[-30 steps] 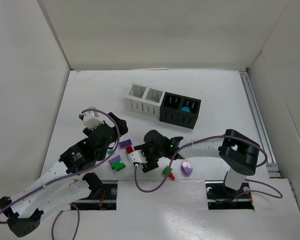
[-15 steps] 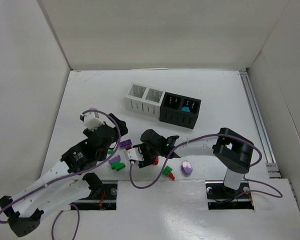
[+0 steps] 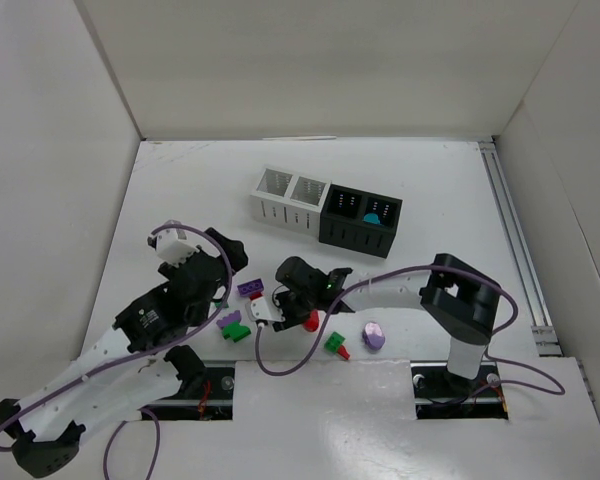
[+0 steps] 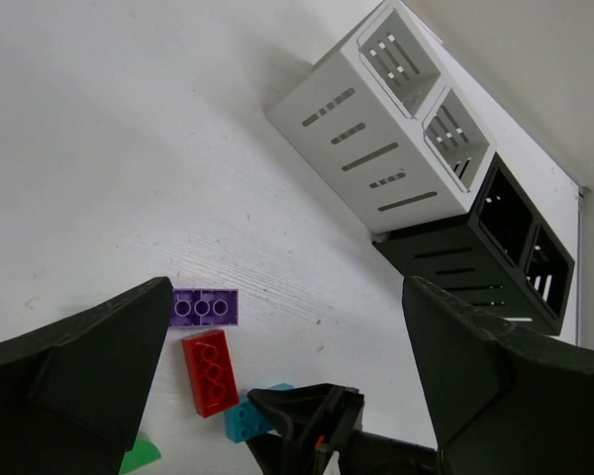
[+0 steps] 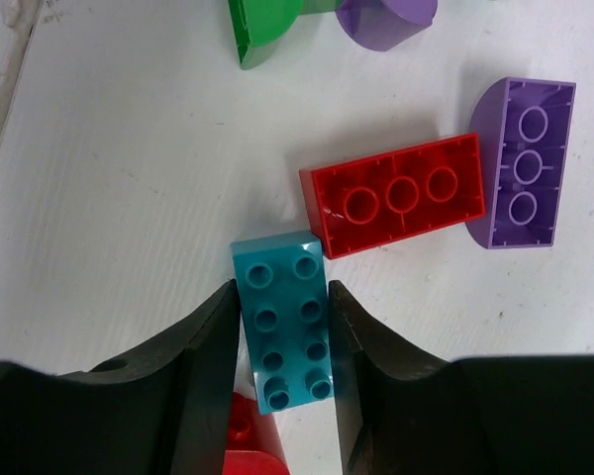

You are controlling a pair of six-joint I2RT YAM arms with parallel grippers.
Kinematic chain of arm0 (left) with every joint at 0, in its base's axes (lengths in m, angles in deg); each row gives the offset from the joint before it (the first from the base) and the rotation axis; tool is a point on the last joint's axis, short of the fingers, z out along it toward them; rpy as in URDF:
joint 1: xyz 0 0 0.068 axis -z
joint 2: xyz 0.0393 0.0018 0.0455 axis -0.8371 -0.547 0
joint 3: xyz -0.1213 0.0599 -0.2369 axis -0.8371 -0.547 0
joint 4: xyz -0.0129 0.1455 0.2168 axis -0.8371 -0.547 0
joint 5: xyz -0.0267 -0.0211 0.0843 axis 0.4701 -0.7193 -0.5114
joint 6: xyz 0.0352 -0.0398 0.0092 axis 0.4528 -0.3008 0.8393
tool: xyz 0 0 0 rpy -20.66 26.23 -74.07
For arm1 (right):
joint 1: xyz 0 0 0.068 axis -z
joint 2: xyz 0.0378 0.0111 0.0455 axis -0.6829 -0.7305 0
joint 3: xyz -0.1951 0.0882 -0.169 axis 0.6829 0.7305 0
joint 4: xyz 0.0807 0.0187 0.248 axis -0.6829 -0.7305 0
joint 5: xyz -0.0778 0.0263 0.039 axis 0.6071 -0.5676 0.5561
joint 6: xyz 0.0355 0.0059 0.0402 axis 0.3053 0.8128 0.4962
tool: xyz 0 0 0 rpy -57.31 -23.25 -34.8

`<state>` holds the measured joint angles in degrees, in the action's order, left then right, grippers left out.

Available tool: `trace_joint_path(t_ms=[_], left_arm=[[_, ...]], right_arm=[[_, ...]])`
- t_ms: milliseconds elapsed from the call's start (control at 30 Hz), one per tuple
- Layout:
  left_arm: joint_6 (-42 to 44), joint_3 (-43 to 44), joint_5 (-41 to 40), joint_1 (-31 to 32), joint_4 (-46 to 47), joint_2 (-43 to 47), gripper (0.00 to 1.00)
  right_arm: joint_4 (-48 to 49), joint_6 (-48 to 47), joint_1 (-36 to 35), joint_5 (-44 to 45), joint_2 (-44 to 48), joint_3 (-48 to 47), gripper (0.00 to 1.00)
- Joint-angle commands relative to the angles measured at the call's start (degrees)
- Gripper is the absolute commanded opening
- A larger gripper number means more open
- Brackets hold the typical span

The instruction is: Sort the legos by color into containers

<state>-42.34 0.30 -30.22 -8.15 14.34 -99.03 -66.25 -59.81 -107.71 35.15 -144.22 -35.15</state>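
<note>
Leftward along the white bench (image 3: 180, 180) is where the right arm has shifted over the last second, and the right end effector (image 5: 281, 293) has narrowed. You see its two black fingers (image 5: 203, 366) pressed against the long sides of a teal rectangular plastic brick (image 5: 283, 319), grasping it while the brick lies studs-up on the bench. A red rectangular plastic brick (image 5: 396, 195) touches the teal brick's far corner, and a purple half-round plastic brick (image 5: 520, 163) lies against the red one's far end. A green plastic piece (image 5: 262, 25) and a rounded purple piece (image 5: 386, 18) sit beyond them. The left end effector (image 4: 287, 287) stands released, its fingers spread wide, just beside this cluster. You find the row of four slotted plastic cups (image 3: 325, 210), two white and two black, side by side toward the back centre of the bench. A teal piece (image 3: 372, 217) lies in the rightmost black cup.
</note>
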Motion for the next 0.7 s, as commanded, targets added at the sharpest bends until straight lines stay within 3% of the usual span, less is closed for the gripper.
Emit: trace_joint_path(t_ms=[0, 100, 333, 567, 667], left_arm=[[-0.8, -0.4, -2.0, 0.1, -0.5, 1.0, 1.0], [-1.4, -0.9, -1.4, 0.1, -0.5, 1.0, 1.0], [-0.8, -1.4, 1.7, 0.1, 1.6, -3.0, 1.0], [1.1, -2.8, 5.2, -0.4, 8.2, -11.1, 1.0], [1.1, -2.3, 5.7, -0.4, 8.2, -14.5, 1.0]], right_arm=[[-1.9, -0.8, -0.6, -1.6, -1.0, -2.5, 0.35], [-1.9, -1.3, -0.6, -1.6, -0.5, -3.1, 0.26], [-1.9, -0.7, -0.1, 3.2, 7.3, -4.7, 0.21], [-1.9, 1.7, 10.7, 5.9, 17.6, -4.0, 0.2], [-1.9, 3.0, 19.5, 5.1, 22.4, -2.9, 0.2]])
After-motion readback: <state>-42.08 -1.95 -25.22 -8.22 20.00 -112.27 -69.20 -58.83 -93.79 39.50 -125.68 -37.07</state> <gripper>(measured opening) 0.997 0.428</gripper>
